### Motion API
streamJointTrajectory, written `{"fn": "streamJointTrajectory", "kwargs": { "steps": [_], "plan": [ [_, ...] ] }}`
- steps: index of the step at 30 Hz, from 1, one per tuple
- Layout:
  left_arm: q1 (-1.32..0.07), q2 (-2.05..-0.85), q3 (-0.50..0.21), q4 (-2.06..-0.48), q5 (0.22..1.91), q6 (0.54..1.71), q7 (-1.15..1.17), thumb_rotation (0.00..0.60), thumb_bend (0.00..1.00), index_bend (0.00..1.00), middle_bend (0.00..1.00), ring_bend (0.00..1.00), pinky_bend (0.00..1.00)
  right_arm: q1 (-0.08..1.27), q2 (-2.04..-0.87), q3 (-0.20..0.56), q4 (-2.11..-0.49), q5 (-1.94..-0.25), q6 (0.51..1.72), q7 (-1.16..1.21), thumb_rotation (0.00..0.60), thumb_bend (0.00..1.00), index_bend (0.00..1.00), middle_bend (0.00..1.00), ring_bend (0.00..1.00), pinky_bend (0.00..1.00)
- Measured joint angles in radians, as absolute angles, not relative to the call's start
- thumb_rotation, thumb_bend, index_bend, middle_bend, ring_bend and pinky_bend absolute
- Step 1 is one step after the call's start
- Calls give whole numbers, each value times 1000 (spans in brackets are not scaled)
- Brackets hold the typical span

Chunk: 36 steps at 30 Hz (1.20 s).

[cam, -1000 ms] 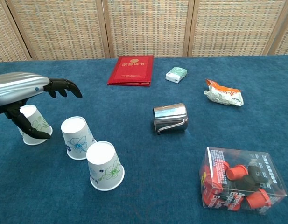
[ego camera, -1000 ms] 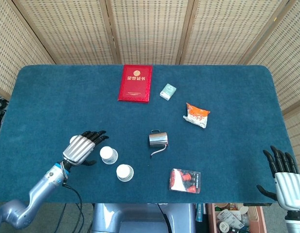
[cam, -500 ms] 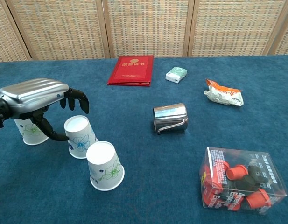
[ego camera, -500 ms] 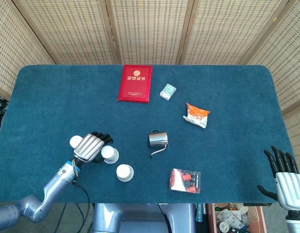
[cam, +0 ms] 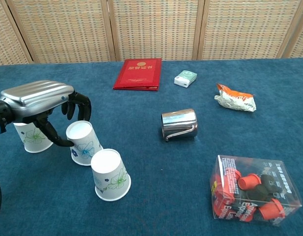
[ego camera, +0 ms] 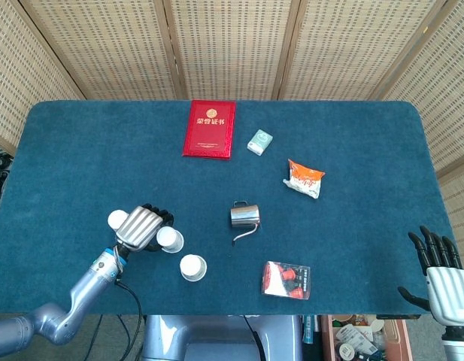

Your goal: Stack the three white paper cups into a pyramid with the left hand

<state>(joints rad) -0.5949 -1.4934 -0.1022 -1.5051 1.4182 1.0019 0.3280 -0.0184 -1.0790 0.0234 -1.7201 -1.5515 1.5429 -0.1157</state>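
**Observer:** What are you seeing nearest the robot?

**Operator:** I'm looking at the nearest cup (cam: 110,175), which is standing upside down by the front edge of the blue table (cam: 156,162). Off to its right the clear box of red and black capsules (cam: 253,195) is lying on its side. My right hand (ego camera: 442,274) is hanging past the table's near right corner, fingers spread, holding nothing.

**Observer:** And the left hand?

**Operator:** I'm closing the left hand (cam: 43,105) around the middle cup (cam: 83,142). The thumb is hooking round its left side and the fingers (cam: 77,104) are curling over the far side of its upturned base. I can't tell whether that cup is clear of the cloth. The far-left cup (cam: 32,137) is standing upside down just behind the thumb, partly hidden by the palm, and I can't tell whether it is touching the hand. In the head view the three cups are running in a diagonal line from far left to near right.

**Observer:** What's lying further back?

**Operator:** The steel pitcher (cam: 179,124) is lying on its side near the table's middle. Beyond it I'm seeing the orange-and-white snack packet (cam: 234,100) on the right, then the small green box (cam: 185,78), and the red booklet (cam: 137,74) lying flat near the far edge.
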Motion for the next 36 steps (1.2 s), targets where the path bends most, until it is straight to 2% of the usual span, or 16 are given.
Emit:
{"fn": "streamJointTrajectory", "kwargs": {
  "steps": [8,16,21,36],
  "plan": [
    [-570,-1395,-76,-1586,1469,1048,218,600,178,527,482,486,418,-17,-1084,21,-1720,-1554,1540,-127,600,0,94,0,0,0],
    [-542,-1296,18,-1625,1608,1091,126,600,178,527,482,487,418,-16,-1091,17,-1722,-1558,1537,-145,600,0,94,0,0,0],
    [-536,-1316,56,-1599,1655,1094,108,600,178,527,482,487,417,-16,-1094,15,-1721,-1559,1537,-151,600,0,94,0,0,0],
    [-529,-1395,47,-1563,1638,1097,211,600,178,527,472,487,408,-17,-1085,13,-1727,-1556,1535,-136,600,0,94,0,0,0]
  ]
}}
